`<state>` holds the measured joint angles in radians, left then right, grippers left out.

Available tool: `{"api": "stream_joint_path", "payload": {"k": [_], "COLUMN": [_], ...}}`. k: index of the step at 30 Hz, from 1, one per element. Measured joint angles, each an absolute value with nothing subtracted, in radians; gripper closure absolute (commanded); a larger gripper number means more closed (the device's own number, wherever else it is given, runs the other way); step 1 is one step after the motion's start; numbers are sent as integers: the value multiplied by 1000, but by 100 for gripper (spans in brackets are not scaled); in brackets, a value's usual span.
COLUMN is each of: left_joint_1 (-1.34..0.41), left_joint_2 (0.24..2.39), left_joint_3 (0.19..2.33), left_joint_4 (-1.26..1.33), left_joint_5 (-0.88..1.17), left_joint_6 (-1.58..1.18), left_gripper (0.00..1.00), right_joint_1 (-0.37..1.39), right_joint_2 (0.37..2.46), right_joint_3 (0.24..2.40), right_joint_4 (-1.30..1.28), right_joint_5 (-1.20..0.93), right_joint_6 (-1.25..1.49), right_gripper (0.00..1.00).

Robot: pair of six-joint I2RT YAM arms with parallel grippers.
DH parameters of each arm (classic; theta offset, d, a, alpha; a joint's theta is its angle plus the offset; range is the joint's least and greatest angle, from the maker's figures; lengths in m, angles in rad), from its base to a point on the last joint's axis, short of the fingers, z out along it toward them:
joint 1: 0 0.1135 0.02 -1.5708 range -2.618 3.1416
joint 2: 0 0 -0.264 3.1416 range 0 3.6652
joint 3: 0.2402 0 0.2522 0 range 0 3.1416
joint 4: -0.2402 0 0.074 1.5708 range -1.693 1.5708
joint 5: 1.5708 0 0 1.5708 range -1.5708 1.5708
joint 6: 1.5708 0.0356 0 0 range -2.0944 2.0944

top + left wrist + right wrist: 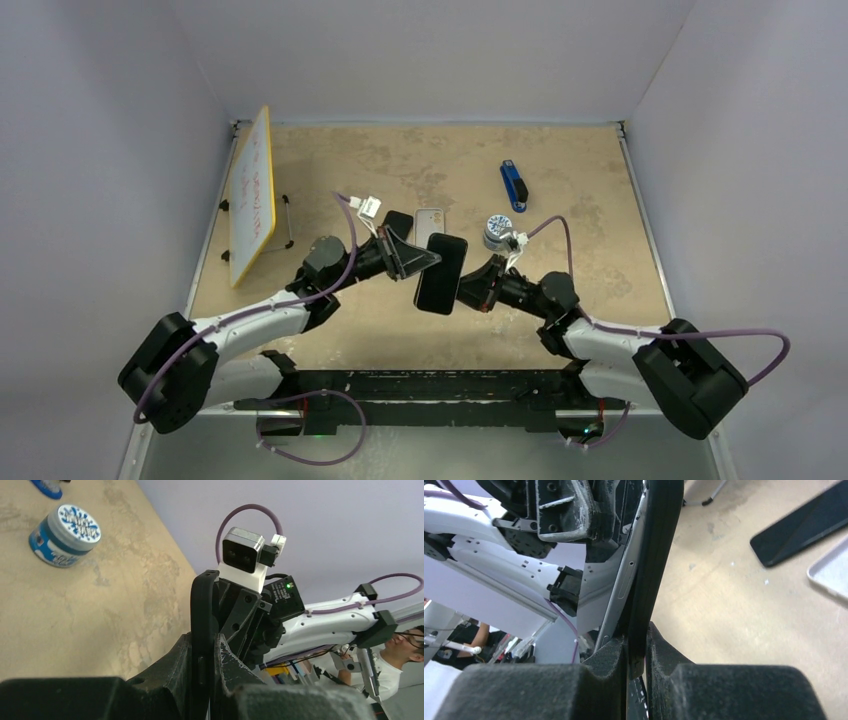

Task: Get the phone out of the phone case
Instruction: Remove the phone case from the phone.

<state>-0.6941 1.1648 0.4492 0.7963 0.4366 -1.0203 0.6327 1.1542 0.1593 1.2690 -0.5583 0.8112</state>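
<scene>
The phone in its black case is held in the air over the table's middle, screen up. My left gripper is shut on its left edge. In the left wrist view my left gripper pinches a black edge with a side button. My right gripper is shut on the right edge. In the right wrist view my right gripper pinches the black case wall, and the phone's silver side stands slightly apart from it.
On the table behind lie a black flat case or phone, a silver one, a blue-and-white jar and a blue stapler-like tool. A small whiteboard stands at the left edge.
</scene>
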Motion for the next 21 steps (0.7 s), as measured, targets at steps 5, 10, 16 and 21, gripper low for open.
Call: {"api": "stream_joint_path", "payload": {"k": [5,10,16,21], "left_joint_1": [-708,-708,-716,-743], "left_joint_2": [1199,1230,1237,1243], "left_joint_3": [465,482,538,586], "left_joint_4": [673,512,349,237], "left_joint_5": [391,320,229,145], "left_joint_6": [-973,-910,-833,-767], "left_gripper": [61,47,39,35], "right_joint_1": [635,635,635,635], "right_joint_2": [1143,1143,1175,1255], "right_joint_3": [106,77,73,73], "right_joint_4": [1229,1200,1179,1171], "right_joint_5": [-505,-450,-399,-376], "right_joint_6": [838,842,846,847], "right_gripper": [100,100,100,100]}}
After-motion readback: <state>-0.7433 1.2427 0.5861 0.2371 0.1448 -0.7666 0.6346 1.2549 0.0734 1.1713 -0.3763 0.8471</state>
